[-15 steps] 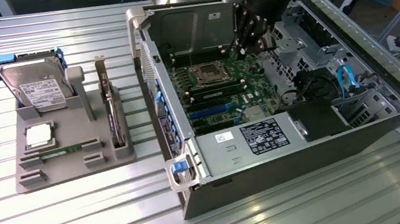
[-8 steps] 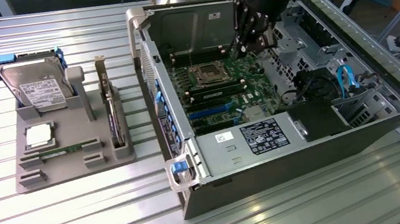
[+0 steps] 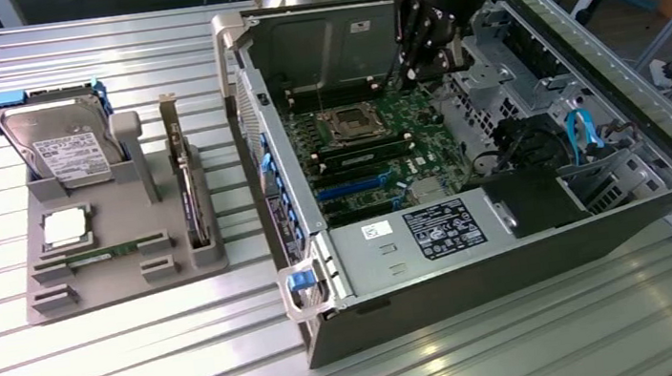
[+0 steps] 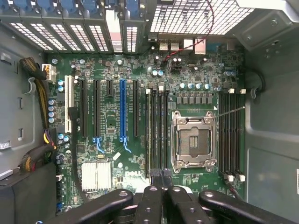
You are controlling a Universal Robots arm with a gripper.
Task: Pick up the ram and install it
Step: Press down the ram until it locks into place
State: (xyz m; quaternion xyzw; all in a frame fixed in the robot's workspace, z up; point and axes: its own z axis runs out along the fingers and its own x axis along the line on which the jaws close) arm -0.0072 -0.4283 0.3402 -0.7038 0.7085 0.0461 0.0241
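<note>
Gripper (image 4: 160,176) is hanging inside the open computer case (image 3: 473,258), over the motherboard (image 4: 140,121), fingers (image 4: 153,173) pressed narrow together with nothing visible between them. Fingertips are sitting at the end of the memory slots (image 4: 158,128), just beside the empty CPU socket (image 4: 193,140). The ram (image 3: 98,256) is standing on its long edge in the grey parts holder (image 3: 128,271) on the slatted table (image 3: 138,356), well apart, at the exterior view's left. In that holder, hard drive (image 3: 64,144) is standing far, CPU chip (image 3: 65,228) in between, expansion card (image 3: 191,201) upright.
</note>
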